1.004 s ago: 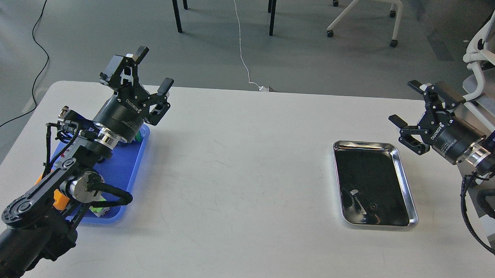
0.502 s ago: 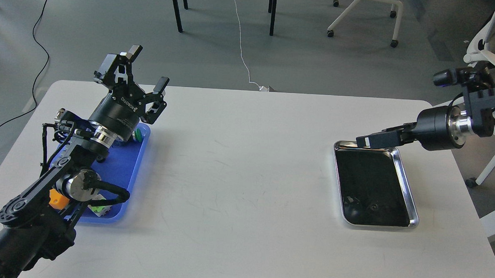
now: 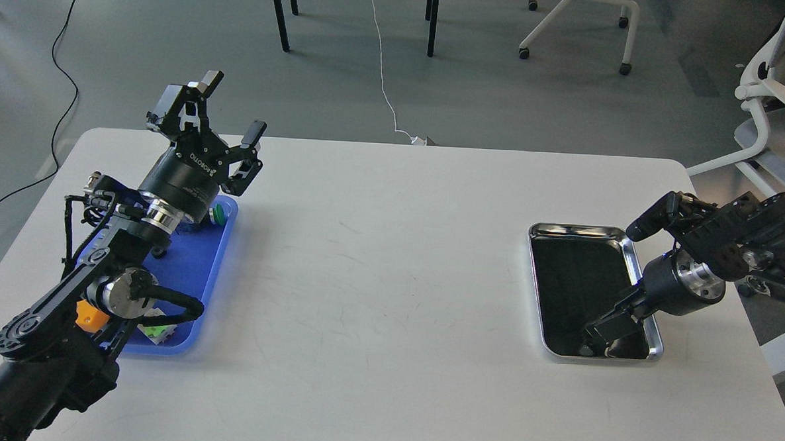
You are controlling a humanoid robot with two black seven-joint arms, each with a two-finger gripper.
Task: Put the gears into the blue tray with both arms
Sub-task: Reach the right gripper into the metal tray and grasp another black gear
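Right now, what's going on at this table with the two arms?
The right gripper is down in the near end of the steel tray, apparently reaching for a gear; none shows clearly against the dark bottom. The left gripper hangs open and empty above the far end of the blue tray.

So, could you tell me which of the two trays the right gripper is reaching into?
The steel tray: the right gripper dips into its near end. The blue tray lies under the left arm.

The blue tray (image 3: 195,265) sits flat at the left side of the counter, long side running near to far, partly covered by the left arm. Can't really pick out the gears against the dark surfaces.
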